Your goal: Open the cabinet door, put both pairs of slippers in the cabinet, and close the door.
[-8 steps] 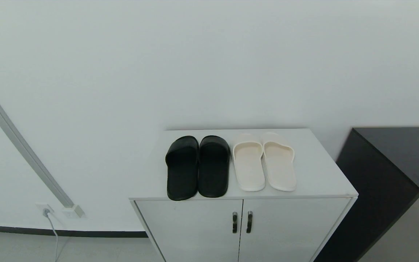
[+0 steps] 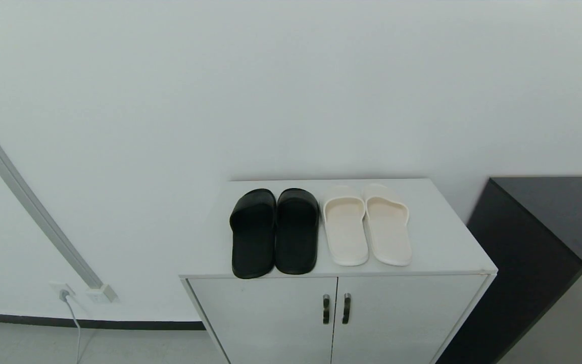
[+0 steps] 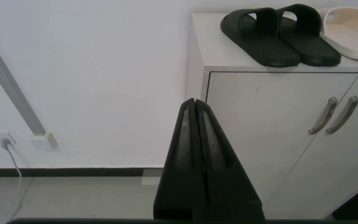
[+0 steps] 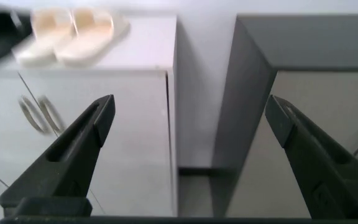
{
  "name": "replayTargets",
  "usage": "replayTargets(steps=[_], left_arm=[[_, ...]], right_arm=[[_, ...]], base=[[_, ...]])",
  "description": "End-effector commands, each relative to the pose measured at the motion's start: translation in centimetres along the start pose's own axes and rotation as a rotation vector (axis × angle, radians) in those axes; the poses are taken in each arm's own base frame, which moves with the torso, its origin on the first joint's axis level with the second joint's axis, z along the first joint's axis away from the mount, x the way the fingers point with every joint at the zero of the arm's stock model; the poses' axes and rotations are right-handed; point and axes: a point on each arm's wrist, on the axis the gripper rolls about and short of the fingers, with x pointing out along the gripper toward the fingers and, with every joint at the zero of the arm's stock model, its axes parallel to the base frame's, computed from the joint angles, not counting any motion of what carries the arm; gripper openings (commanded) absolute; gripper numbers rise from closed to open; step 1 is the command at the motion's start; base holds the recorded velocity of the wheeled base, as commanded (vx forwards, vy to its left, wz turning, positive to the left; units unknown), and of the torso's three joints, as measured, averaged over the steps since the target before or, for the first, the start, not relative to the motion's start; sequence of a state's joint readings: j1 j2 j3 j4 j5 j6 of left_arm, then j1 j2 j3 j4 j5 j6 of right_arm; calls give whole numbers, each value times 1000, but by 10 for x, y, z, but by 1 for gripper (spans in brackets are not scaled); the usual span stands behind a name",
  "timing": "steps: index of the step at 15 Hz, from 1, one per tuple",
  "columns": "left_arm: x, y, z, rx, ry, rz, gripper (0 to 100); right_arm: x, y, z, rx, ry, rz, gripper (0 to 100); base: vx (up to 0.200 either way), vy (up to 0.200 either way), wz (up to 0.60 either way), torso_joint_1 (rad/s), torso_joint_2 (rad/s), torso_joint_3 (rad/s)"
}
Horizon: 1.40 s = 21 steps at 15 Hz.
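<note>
Since the white cabinet [image 2: 447, 242] stands fully shut with nothing yet put inside, I judge the step in hand to be opening a door. Just to its right stands a dark cabinet [image 2: 548, 227], so I expect the right door [image 2: 402, 318] has less room to swing than the left door [image 2: 260, 323], and I would check that clearance first. Both pairs of slippers lie on the cabinet top, toes toward the wall: the black pair [image 2: 273, 232] on the left with its heels at the front edge, the cream pair [image 2: 367, 230] just beside it on the right. A sharp tug could shake the black heels off, so I want a slow, even pull along the hinge arc. My right gripper [image 4: 190, 102] is spread wide, ready to close around a bar. My left gripper [image 3: 195, 102] is pressed fully closed and holds nothing. The left handle [image 2: 326, 309] and right handle [image 2: 346, 308] are slim upright bars close together at the centre seam, so I should approach one squarely and avoid catching its neighbour.
</note>
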State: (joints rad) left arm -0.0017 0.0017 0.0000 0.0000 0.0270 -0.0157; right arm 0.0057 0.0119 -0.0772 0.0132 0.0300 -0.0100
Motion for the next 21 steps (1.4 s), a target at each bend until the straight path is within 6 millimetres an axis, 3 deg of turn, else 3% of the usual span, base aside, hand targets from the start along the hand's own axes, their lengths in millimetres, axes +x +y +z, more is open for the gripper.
replayTargets(steps=[1, 3, 4, 7, 9, 10, 15, 19, 20, 21], left_arm=[[0, 0, 0, -4, -2, 1, 0], [0, 0, 0, -4, -2, 2, 0], [0, 0, 0, -4, -2, 2, 0], [0, 0, 0, -3, -2, 1, 0], [0, 0, 0, -4, -2, 1, 0], [0, 0, 0, -3, -2, 1, 0], [0, 0, 0, -1, -2, -2, 0], [0, 0, 0, -1, -2, -2, 0], [0, 0, 0, -1, 0, -4, 0], [0, 0, 0, -1, 0, -4, 0]], right_arm=[[3, -1, 60, 62, -8, 7, 100], [23, 0, 39, -17, 170, 62, 100], [32, 0, 42, -13, 202, 74, 100], [92, 2, 76, 25, 229, 169, 100], [114, 9, 95, 53, 237, 236, 100], [129, 19, 111, 80, 237, 279, 100], [166, 83, 133, 111, 293, 365, 100], [201, 130, 122, 107, 360, 326, 100], [217, 152, 110, 93, 363, 297, 100], [226, 163, 100, 83, 365, 280, 100]], base=[[0, 0, 0, 0, 0, 0], [0, 0, 0, 0, 0, 0], [0, 0, 0, 0, 0, 0], [0, 0, 0, 0, 0, 0], [0, 0, 0, 0, 0, 0], [0, 0, 0, 0, 0, 0], [0, 0, 0, 0, 0, 0], [0, 0, 0, 0, 0, 0], [0, 0, 0, 0, 0, 0], [0, 0, 0, 0, 0, 0]])
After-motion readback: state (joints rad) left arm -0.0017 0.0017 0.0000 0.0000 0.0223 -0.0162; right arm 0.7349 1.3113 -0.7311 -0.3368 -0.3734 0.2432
